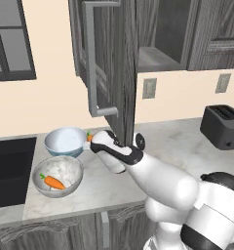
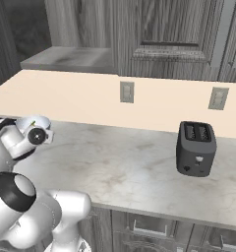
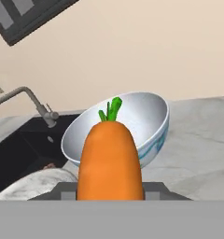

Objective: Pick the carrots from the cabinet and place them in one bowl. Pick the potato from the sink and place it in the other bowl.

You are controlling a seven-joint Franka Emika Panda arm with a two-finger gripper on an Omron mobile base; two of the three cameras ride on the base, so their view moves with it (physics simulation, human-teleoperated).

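The tool (image 1: 91,141) grips a bright orange carrot (image 3: 110,161) beside the smooth pale blue-white bowl (image 3: 153,135) on the marble table (image 1: 114,180).

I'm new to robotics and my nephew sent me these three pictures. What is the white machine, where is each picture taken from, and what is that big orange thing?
It is a white robot arm in a computer-rendered kitchen. Two pictures come from cameras behind it, on its left and right. The third looks out from its hand, so the carrot held in its end effector looks huge. On the marble counter stand a mottled grey bowl with another carrot inside and a pale blue-white bowl beside it. A black sink lies left, a dark toaster right, and the cabinet door hangs open above.
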